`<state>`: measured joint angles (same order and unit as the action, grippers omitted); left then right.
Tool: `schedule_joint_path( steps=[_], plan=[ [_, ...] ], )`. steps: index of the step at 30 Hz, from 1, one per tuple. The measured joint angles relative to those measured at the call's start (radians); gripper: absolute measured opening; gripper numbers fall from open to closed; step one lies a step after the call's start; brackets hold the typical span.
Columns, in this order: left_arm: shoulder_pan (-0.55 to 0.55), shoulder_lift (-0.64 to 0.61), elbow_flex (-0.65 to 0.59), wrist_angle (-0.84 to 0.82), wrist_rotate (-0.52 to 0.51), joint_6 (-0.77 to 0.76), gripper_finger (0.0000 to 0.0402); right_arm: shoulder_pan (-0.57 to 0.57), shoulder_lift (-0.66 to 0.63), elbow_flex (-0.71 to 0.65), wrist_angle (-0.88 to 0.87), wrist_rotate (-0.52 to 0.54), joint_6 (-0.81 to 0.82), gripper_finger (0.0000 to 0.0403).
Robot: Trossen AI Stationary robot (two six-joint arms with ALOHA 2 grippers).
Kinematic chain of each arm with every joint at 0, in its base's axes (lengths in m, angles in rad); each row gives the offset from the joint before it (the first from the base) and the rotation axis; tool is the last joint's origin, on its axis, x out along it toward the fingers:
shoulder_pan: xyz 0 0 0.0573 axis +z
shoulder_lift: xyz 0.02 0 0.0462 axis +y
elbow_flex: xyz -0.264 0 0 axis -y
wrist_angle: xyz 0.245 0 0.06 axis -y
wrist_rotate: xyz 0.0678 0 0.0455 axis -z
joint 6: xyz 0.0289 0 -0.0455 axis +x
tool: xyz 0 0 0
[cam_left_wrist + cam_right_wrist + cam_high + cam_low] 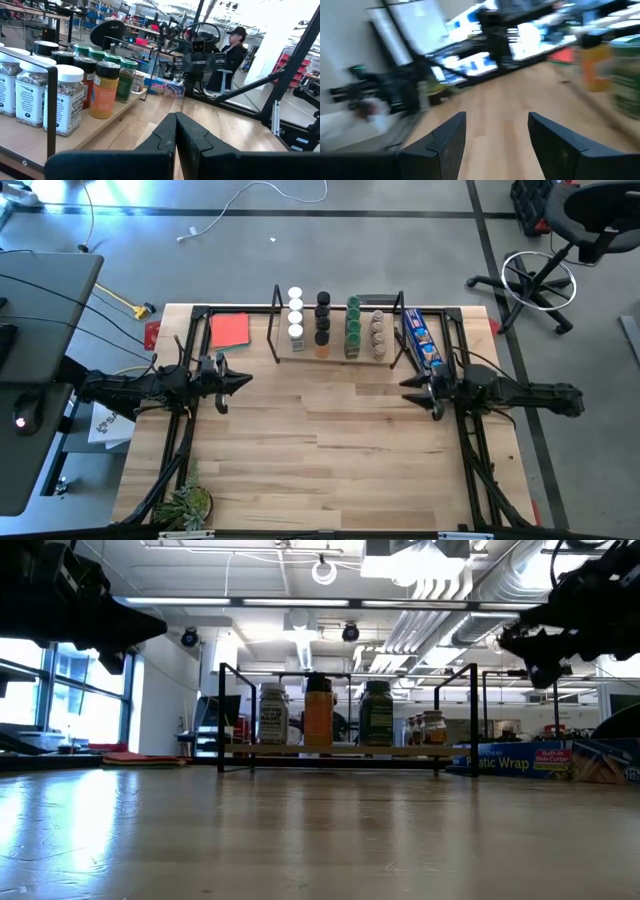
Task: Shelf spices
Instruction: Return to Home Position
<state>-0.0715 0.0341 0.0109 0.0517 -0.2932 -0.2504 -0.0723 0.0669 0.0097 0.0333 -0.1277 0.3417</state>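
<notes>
The spices point(336, 322) stand on the shelf point(336, 357) at the middle of the worktop's point(330, 450) far edge, in four rows sorted by lid: white, black, green and clear. They are small, stiff cylinders, taller than wide, with smooth labelled walls and flat screw lids. One white-lidded jar point(62, 100) shows a coarse flaked mix, and a black-lidded jar point(105, 90) holds orange powder. I judge them light and rigid but slick and easy to tip. Whether the walls are glass or plastic cannot be told, so they should be treated as breakable. The best hold is probably across the body just under the lid, where the round wall sits squarely between two fingers. The jars stand close to their neighbours, so fingers would have little room to slip in. The shelf is a pale wooden board in a thin black wire frame with upright ends. A flat red card point(230, 330) lies off its left end and a long blue plastic wrap box point(422, 345) off its right. The left gripper point(175, 122) hangs over the left part of the worktop, clenched on nothing. The right gripper point(497, 120) hangs over the right part, released, with nothing between its spread fingers.
</notes>
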Motion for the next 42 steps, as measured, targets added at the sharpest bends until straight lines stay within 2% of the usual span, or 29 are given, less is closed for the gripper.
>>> schedule_joint_path(
  steps=[3,7,12,42],
  plan=[
    [0.0,0.0,0.0,0.0,0.0,0.0,0.0003,0.0,0.017,0.0,-0.017,0.107,-0.015,0.0206],
    [0.0,0.0,0.0,0.0,0.0,0.0,0.0003,0.0,0.05,0.0,-0.018,0.152,-0.096,0.0206],
    [0.0,0.0,0.0,0.0,0.0,0.0,0.0003,0.0,0.091,0.0,-0.018,0.151,-0.176,0.0206],
    [0.019,-0.029,0.0,-0.002,0.002,0.0,0.0003,0.0,0.097,0.0,-0.017,0.146,-0.178,0.0206]
  ],
)
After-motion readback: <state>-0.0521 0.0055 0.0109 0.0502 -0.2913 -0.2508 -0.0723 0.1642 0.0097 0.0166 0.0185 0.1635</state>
